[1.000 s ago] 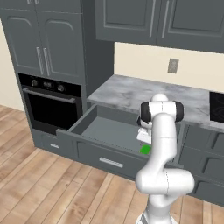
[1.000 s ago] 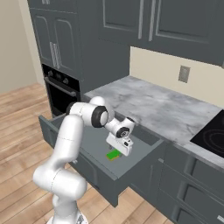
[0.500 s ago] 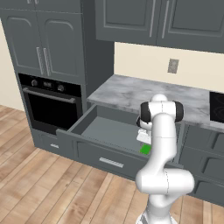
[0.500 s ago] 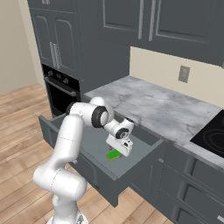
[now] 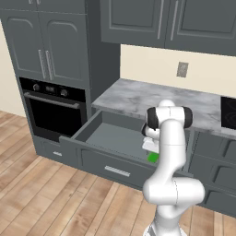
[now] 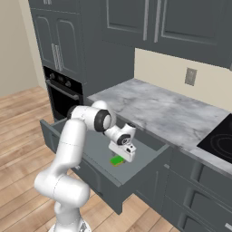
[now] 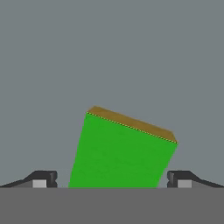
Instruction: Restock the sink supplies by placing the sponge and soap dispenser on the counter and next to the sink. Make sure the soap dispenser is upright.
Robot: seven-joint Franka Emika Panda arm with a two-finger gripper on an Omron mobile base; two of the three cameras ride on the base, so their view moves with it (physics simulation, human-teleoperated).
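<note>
I see the sponge (image 7: 120,151) lying flat on the drawer (image 5: 115,138) floor, between my claw's (image 7: 111,179) wide-open fingers, not yet gripped. The right base view adds the counter (image 6: 167,113) behind the drawer.

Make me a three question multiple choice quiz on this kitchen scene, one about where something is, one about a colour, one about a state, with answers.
1. Where does the sponge lie?
A. on the counter
B. in the open drawer
C. on the floor

2. What colour is the sponge's broad face?
A. bright green
B. red
C. white

3. How does the pincer stand?
A. shut on the sponge
B. shut and empty
C. open, a fingertip on each side of the sponge

Answers:
1 B, both base views show it on the floor of the drawer.
2 A, green with a yellowish edge in the hand view.
3 C, the fingertips stand wide apart, clear of the sponge.
</note>
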